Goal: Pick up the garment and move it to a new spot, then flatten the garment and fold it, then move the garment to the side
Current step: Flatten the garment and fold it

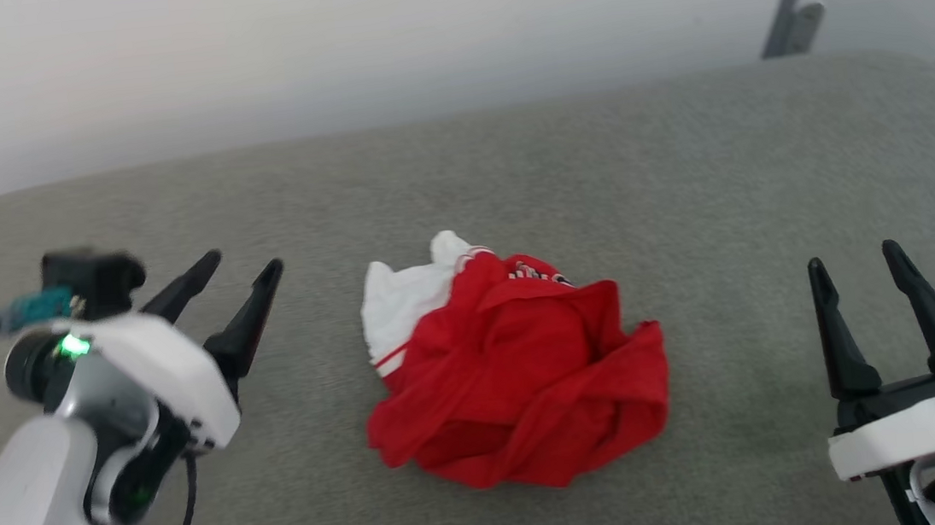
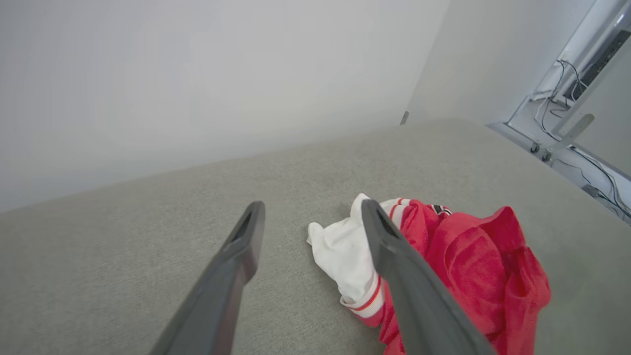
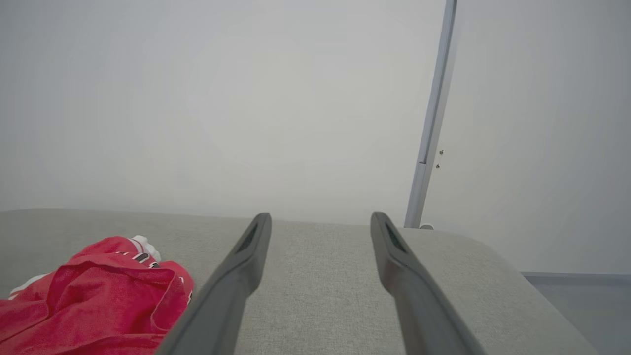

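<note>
At the centre of the bench (image 1: 682, 173) the garment (image 1: 521, 377) lies crumpled, left gripper (image 1: 244, 260) at its nine o'clock, right gripper (image 1: 853, 254) at three, both jaws spread wide and empty; pinching one loose fold probably risks lifting a tangle that resists flattening.

One garment (image 1: 521, 377), one grey cushion (image 1: 594, 156), and two pincers: left pincer (image 1: 244, 261), right pincer (image 1: 853, 254)

Grey fabric surface (image 1: 509, 164), white wall (image 1: 326, 36)
</note>
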Controlling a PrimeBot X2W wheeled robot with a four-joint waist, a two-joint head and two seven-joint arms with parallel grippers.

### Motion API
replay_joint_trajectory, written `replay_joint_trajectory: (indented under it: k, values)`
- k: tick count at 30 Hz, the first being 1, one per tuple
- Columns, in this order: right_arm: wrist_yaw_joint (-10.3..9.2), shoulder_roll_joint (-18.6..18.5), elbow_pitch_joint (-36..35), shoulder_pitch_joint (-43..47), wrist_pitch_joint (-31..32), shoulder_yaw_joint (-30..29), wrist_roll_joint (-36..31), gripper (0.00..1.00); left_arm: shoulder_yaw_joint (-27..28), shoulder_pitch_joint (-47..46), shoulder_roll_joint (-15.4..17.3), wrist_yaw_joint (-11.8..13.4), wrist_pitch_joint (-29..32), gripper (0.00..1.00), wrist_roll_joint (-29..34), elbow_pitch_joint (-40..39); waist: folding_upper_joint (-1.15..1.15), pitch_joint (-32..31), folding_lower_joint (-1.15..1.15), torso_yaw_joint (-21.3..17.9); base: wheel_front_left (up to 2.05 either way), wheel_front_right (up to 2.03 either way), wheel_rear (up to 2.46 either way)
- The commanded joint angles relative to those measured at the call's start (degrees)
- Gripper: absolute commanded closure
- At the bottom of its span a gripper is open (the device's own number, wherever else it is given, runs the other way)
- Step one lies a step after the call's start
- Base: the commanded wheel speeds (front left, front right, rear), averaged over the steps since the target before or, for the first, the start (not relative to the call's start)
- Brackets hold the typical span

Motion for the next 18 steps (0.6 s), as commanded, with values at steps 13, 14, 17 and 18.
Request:
replay_joint_trajectory:
  k: [13, 14, 17, 18]
  values:
    - [-0.02, 2.4, 0.0, -5.2, -0.3, 3.9, 0.9, 0.0, -13.0, -18.7, -1.5, -0.2, 20.9, 0.0, -2.6, 15.0, 0.0, 8.2, 0.0, -11.6, 0.0, 0.0, 0.0]
    - [-0.02, 2.5, -0.1, -5.6, -0.3, 4.1, 1.0, 0.0, -13.5, -19.3, -1.6, 0.0, 22.2, 0.0, -2.5, 16.7, 0.0, 8.7, 0.0, -12.0, 0.0, 0.0, 0.0]
    - [-0.02, 2.9, -0.1, -6.5, -0.3, 4.8, 1.0, 0.0, -14.6, -21.1, -2.3, 0.9, 25.7, 0.0, -2.4, 21.7, 0.0, 10.1, 0.0, -13.2, 0.0, 0.0, 0.0]
    - [-0.02, 3.1, -0.1, -6.8, -0.3, 4.9, 0.9, 0.0, -15.3, -21.8, -2.3, 1.1, 26.7, 0.0, -1.5, 23.1, 0.0, 10.5, 0.0, -13.5, 0.0, 0.0, 0.0]
